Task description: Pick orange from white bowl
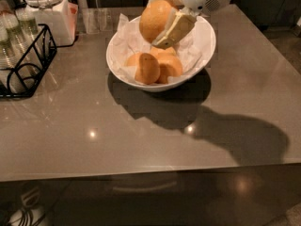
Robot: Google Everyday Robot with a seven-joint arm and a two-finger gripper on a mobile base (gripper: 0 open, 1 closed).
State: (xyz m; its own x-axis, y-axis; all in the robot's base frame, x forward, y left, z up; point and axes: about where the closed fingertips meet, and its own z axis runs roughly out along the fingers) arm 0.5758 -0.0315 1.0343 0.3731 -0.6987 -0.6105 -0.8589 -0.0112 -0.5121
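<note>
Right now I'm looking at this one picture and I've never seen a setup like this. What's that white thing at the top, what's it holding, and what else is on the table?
The white thing reaching in from the upper right is the right arm of a robot. At its end sits a two-fingered tool, closed around an orange and holding it over a white bowl lined with paper. More oranges lie in the bowl. The one camera looks down on the grey table from the front; where it is mounted isn't known. At the left stand a white lidded jar and a black wire rack with glasses.
</note>
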